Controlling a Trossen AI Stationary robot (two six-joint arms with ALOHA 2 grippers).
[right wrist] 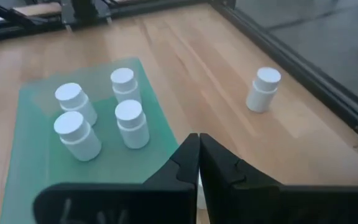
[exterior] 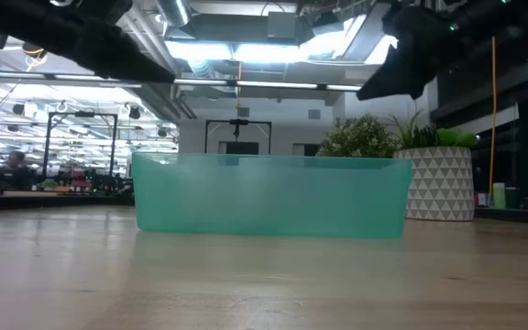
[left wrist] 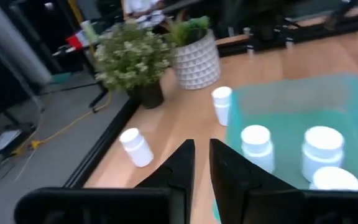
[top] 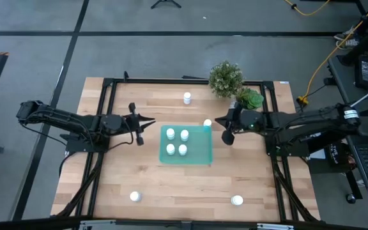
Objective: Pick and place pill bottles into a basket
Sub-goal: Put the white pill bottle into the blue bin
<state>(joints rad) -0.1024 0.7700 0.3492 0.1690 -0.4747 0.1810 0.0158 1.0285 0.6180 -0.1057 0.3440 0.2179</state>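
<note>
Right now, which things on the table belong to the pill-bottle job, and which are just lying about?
Job:
teal basket
four bottles in the basket
bottle at the basket's far right corner
far bottle
two near bottles

Lying about:
leafy plant
green plant in a patterned pot

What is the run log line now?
basket: four pill bottles inside | table: four bottles outside | left claw: beside basket, empty | right claw: beside basket, empty

Teal see-through basket [top: 200,155] sits mid-table with four white capped pill bottles [top: 176,142] upright in its left half. One bottle [top: 207,123] stands at its far right corner, one [top: 187,98] near the far edge, two by the near edge [top: 135,197] [top: 237,200].
</note>
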